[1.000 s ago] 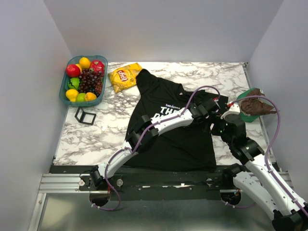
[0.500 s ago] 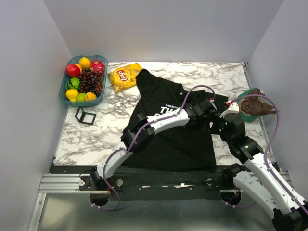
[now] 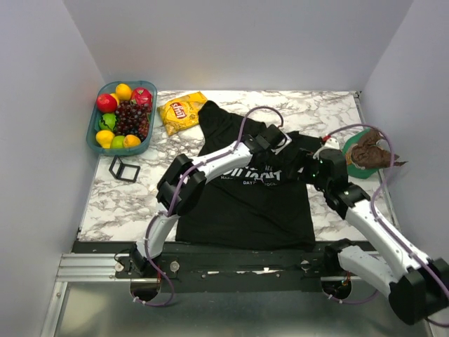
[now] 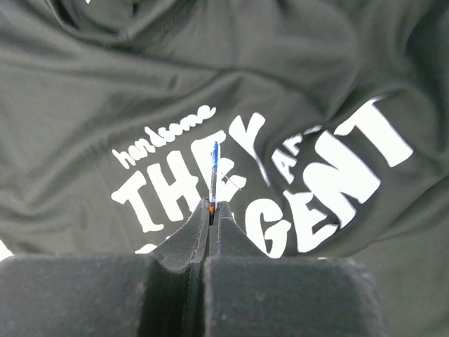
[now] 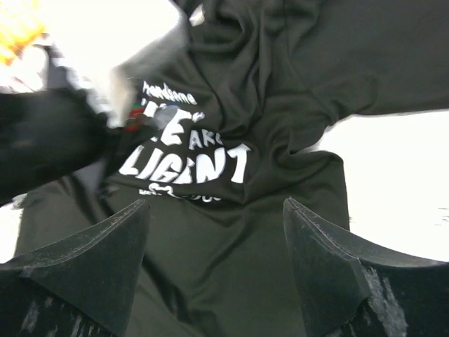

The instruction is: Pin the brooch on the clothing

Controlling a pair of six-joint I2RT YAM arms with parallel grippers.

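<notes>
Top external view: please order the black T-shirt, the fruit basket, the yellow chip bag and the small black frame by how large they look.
1. black T-shirt
2. fruit basket
3. yellow chip bag
4. small black frame, clearly the smallest

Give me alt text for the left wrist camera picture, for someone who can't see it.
The left gripper, jaws shut, pinches the brooch edge-on, a thin sliver, blue at its tip and orange at its base, over a rumpled black T-shirt. The shirt's white print reads "handsome THEY", with further words partly hidden.
</notes>
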